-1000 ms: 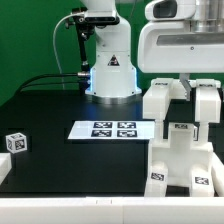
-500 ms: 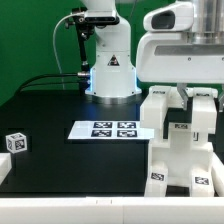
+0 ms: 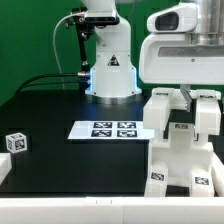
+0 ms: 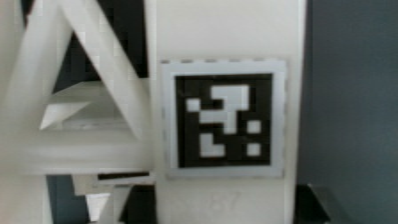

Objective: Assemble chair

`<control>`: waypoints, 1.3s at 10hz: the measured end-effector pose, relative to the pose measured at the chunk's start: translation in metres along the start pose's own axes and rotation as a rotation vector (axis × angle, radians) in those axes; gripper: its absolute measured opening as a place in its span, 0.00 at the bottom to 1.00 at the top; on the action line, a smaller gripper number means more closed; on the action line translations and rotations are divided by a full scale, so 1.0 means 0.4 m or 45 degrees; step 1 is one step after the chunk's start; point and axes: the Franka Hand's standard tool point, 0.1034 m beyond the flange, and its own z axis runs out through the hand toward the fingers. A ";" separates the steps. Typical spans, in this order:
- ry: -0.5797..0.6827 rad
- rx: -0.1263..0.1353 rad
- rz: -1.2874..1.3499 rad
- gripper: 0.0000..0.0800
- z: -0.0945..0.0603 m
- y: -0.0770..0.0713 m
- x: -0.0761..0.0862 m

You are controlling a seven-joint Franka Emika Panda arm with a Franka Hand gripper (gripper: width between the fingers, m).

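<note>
The chair [image 3: 183,160] is a blocky white structure of tagged parts at the exterior view's lower right. My gripper [image 3: 182,112] hangs straight above it, with one white finger [image 3: 160,105] on each side of an upright white chair part [image 3: 181,128] that stands on top of the structure. The jaws look closed against this part. In the wrist view the part's tagged face [image 4: 222,120] fills the middle, with white struts [image 4: 80,110] of the chair beside it. A loose small white tagged block [image 3: 14,142] lies at the exterior view's far left.
The marker board [image 3: 105,129] lies flat on the black table, in front of the arm's base [image 3: 110,70]. Cables [image 3: 45,80] run from the base toward the exterior view's left. The table's front edge [image 3: 70,197] is close below the chair.
My gripper has come down a little with the upright part between its fingers, then shifted slightly to the exterior view's right. The chair, the loose block and the marker board have not moved.
</note>
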 end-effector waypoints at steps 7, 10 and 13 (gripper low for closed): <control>-0.009 0.021 -0.149 0.36 0.009 0.013 -0.013; 0.017 0.029 -0.079 0.36 0.011 0.027 0.004; 0.004 0.039 0.072 0.36 0.019 0.029 0.006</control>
